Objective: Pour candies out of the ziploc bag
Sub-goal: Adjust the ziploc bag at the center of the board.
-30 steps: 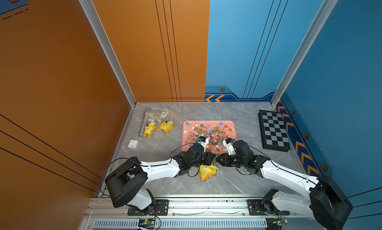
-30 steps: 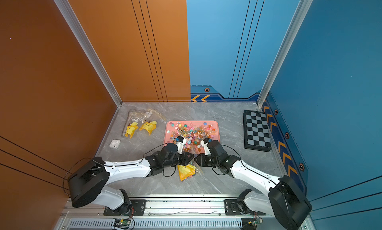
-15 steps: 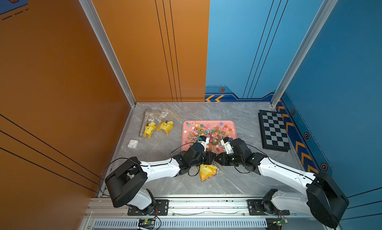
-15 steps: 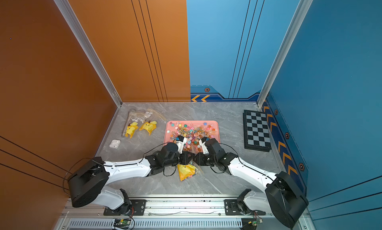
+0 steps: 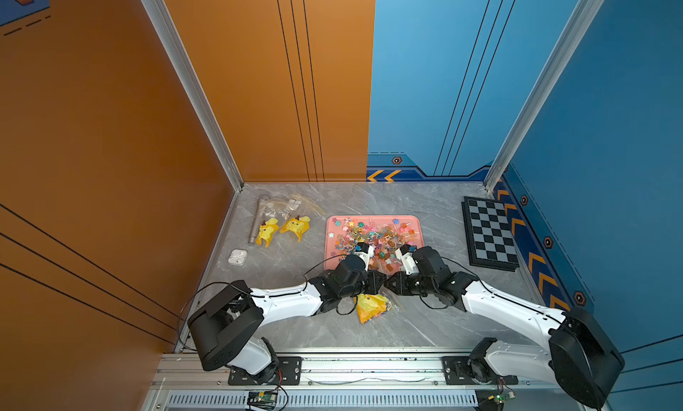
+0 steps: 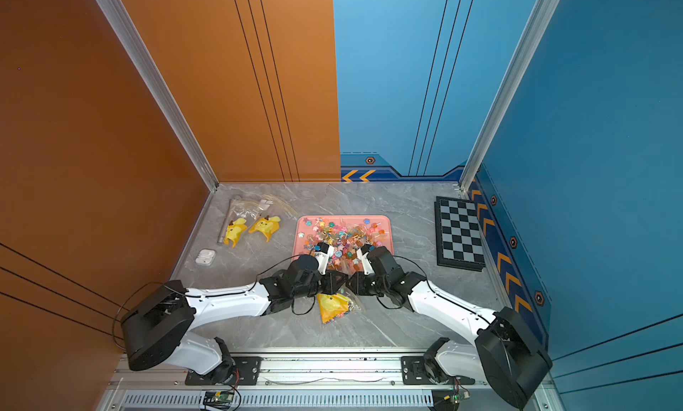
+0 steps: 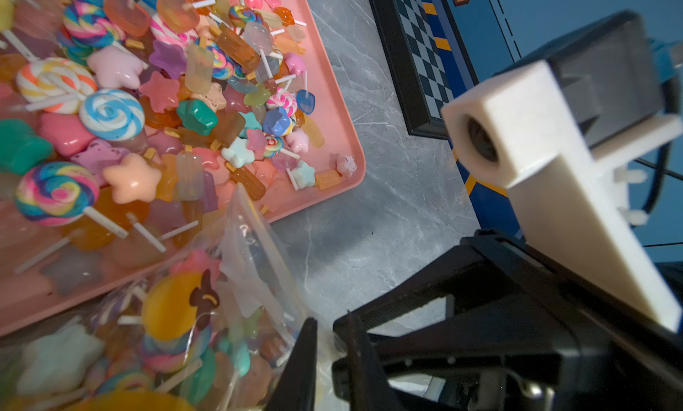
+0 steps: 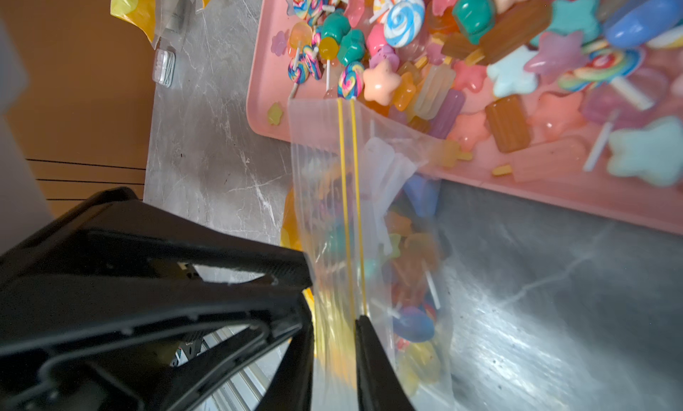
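Note:
The clear ziploc bag (image 5: 371, 307) with a yellow print holds candies and sits just in front of the pink tray (image 5: 373, 217), as both top views show (image 6: 332, 307). My left gripper (image 5: 377, 281) and right gripper (image 5: 391, 283) meet tip to tip over it. Through the left wrist camera, the left gripper (image 7: 325, 365) is shut on a fold of the bag (image 7: 207, 335). The right gripper (image 8: 334, 353) is part open at the bag (image 8: 369, 224) by its yellow zip strips. Its mouth reaches the tray rim (image 8: 258, 95). Many candies (image 5: 373, 237) lie heaped on the tray.
A black chessboard (image 5: 489, 233) lies at the right wall. At the back left are two yellow printed bags (image 5: 284, 228), a metal tube (image 5: 257, 220), empty clear bags (image 5: 286, 206) and a white earbud case (image 5: 237, 257).
The right arm has shifted very slightly sideways and back. The bag and the left arm stay where they were.

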